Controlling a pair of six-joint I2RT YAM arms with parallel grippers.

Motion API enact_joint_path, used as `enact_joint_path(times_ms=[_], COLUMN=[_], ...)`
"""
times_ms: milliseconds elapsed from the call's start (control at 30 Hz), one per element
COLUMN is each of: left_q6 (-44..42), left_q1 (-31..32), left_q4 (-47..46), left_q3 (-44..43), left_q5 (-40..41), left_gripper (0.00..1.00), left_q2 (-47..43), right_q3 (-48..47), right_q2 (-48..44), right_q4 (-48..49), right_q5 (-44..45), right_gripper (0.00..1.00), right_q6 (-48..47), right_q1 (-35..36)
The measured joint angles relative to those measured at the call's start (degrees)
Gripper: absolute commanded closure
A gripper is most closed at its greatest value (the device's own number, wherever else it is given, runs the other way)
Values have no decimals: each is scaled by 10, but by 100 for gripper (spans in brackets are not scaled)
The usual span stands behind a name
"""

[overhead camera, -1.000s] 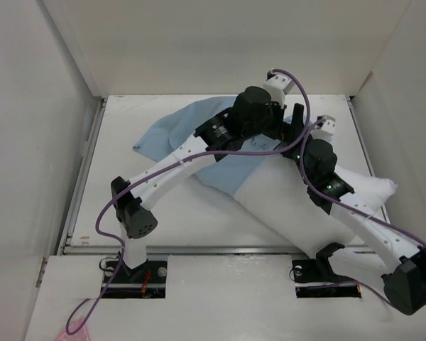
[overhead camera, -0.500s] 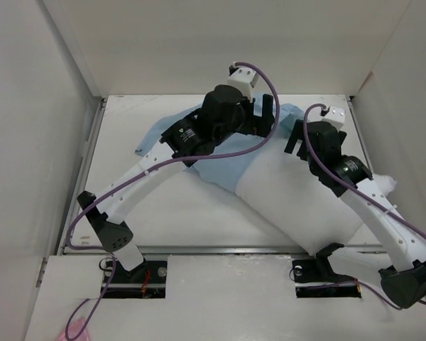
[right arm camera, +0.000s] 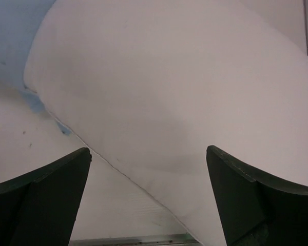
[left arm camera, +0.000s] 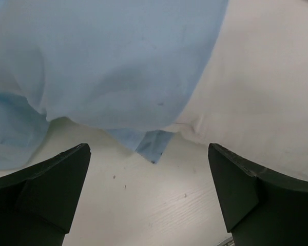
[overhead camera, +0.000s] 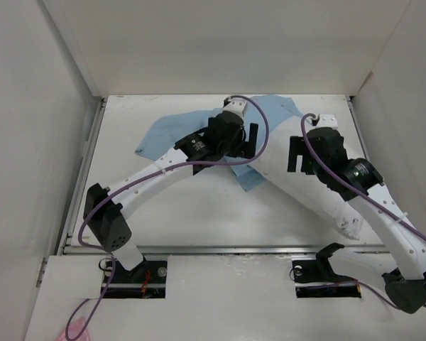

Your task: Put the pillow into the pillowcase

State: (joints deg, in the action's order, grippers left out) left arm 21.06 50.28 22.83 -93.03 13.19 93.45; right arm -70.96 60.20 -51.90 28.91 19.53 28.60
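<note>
While both grippers hang over the table (overhead camera: 192, 213), I read everything outward from the pillow (overhead camera: 305, 192). Left of the pillow, the pillowcase (overhead camera: 172, 132) lies rumpled on the table, blue face up. Its right part drapes over the pillow's far end; I cannot tell whether that end is inside the pillowcase or only under it. A blue corner of the pillowcase pokes out at the pillow's left edge.

Just at that edge, the left gripper (overhead camera: 250, 140) hovers with its jaws spread wide and nothing between them. In its wrist view the fingers (left arm camera: 46, 195) frame the spot where the pillowcase meets the white pillow, with bare table below.

The pillow itself lies slantwise, its far end beneath the pillowcase and its near end bare and white.

Over the pillow's upper middle, the right gripper (overhead camera: 299, 153) hangs with its jaws likewise wide apart, holding nothing. Its wrist view shows the pillow's edge crossing the gap between them, with a sliver of pillowcase off the pillow's left.
</note>
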Motion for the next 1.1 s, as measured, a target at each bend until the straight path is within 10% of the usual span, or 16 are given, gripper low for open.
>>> enact_joint_path(times_ms=[467, 533, 567, 600, 1100], left_q6=[112, 120, 123, 125, 111], left_q1=[-17, -30, -38, -44, -101], left_q4=[-79, -108, -120, -131, -278], left_q3=[373, 400, 410, 416, 324], left_q5=[-30, -43, -50, -59, -130], left_gripper=[0, 0, 0, 0, 0], left_q2=[-111, -111, -109, -105, 77], right_q3=[89, 85, 78, 70, -10], right_q2=[196, 242, 262, 280, 229], right_q4=[269, 288, 297, 304, 285], right_q5=[-97, -89, -83, -80, -196], right_gripper=[5, 35, 85, 100, 100], right_q6=[-229, -238, -240, -244, -185], right_q1=[50, 46, 44, 40, -31])
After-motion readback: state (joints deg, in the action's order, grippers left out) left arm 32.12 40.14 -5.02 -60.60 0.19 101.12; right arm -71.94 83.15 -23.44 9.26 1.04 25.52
